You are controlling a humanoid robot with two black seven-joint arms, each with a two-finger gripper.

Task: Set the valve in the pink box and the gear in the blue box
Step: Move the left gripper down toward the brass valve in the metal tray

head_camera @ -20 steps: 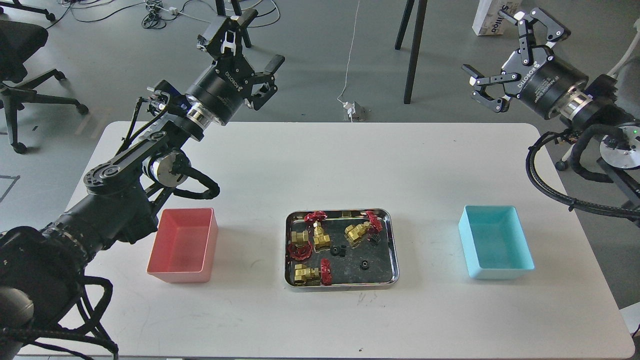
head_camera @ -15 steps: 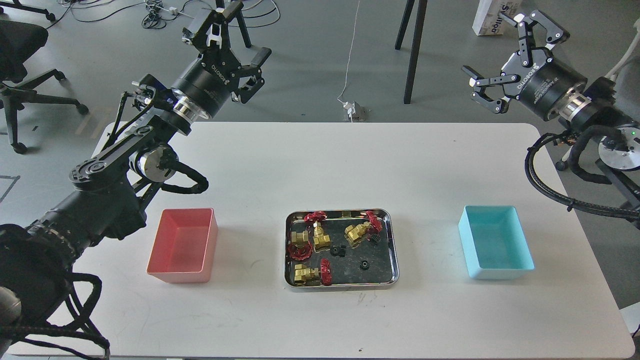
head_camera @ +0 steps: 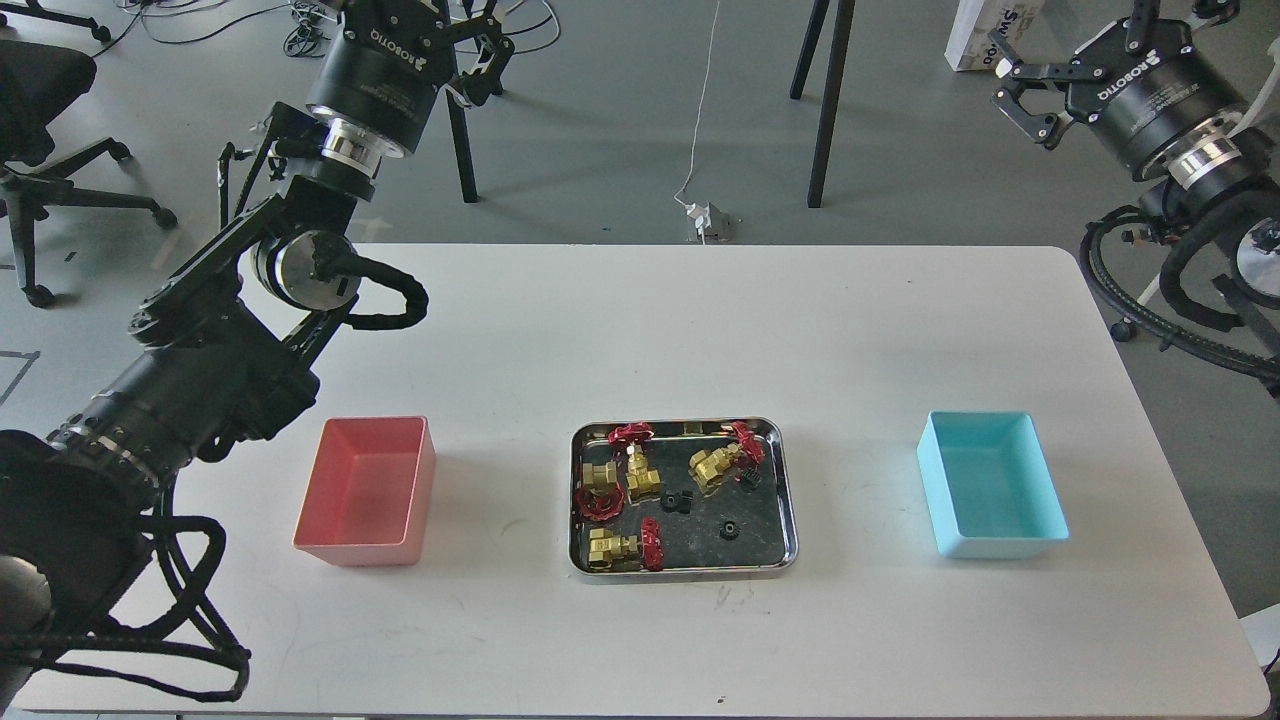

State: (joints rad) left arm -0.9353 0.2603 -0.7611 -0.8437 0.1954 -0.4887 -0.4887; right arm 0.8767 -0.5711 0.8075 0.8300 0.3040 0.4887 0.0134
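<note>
Several brass valves with red handwheels lie in a shiny steel tray [head_camera: 790, 480] at the table's middle: one [head_camera: 718, 461] at the back right, one [head_camera: 640, 478] at the back, one [head_camera: 598, 482] at the left and one [head_camera: 612, 549] at the front. Tiny black gears lie among them: one [head_camera: 679, 501], one [head_camera: 731, 529] and one [head_camera: 748, 478]. The pink box [head_camera: 365, 492] stands empty to the left of the tray. The blue box [head_camera: 990, 498] stands empty to its right. My left gripper [head_camera: 440, 10] and right gripper [head_camera: 1080, 28] are raised high beyond the table's far edge, fingers spread and empty, partly cut off by the view's top.
My left arm [head_camera: 200, 380] crosses the table's left side behind the pink box. Black cables of the right arm [head_camera: 1130, 310] hang by the table's right edge. An office chair [head_camera: 40, 110] and black stand legs [head_camera: 830, 100] are on the floor behind.
</note>
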